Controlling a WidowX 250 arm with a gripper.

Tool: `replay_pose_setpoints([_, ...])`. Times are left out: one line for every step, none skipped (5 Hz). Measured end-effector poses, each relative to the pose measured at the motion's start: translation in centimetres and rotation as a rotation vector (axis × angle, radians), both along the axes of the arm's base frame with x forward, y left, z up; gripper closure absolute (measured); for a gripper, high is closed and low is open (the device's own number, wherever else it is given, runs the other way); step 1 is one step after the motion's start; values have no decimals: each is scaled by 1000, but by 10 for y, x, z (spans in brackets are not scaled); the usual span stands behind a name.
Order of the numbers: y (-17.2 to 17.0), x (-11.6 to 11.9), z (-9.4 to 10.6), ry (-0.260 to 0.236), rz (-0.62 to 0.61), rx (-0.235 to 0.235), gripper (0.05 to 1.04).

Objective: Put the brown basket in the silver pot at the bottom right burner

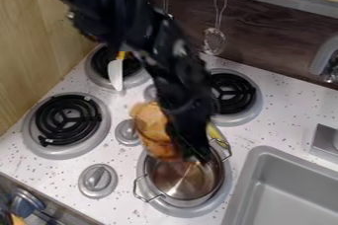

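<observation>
The black gripper point(194, 152) hangs over the upper part of the silver pot point(185, 179), which sits on the bottom right burner point(221, 197). Against the gripper's left side is the brown basket point(153, 128), tilted, its lower end above the pot's upper left rim. The arm hides part of the basket, and how the gripper's jaws stand is hidden too. A yellow item point(216, 136) shows just right of the gripper, partly covered by it.
Three other burners surround the work: left point(66, 120), back left point(99, 66) and back right point(234, 93). A white and yellow utensil point(115, 75) shows upright in front of the back left one. The grey sink point(290, 189) is at the right, and utensils point(214, 39) hang at the back.
</observation>
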State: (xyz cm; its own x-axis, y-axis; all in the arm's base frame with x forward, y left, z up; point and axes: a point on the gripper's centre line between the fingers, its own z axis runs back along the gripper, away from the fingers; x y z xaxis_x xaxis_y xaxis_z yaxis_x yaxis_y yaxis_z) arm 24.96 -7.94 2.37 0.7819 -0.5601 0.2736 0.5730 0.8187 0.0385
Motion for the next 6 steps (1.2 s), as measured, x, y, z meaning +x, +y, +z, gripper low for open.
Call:
replay_pose_setpoints([-12, -12, -1, -13, -12, 30, 994])
replay_pose_setpoints([-18, -19, -1, -30, -17, 27, 994])
replay_pose_setpoints([-24, -25, -4, -33, -16, 26, 994])
replay_pose_setpoints([-32, -25, -5, -58, -52, -38, 994])
replay_pose_setpoints([-34, -24, -10, -68, -17, -58, 994])
replay_pose_setpoints([-35, -22, -12, -74, -41, -63, 994])
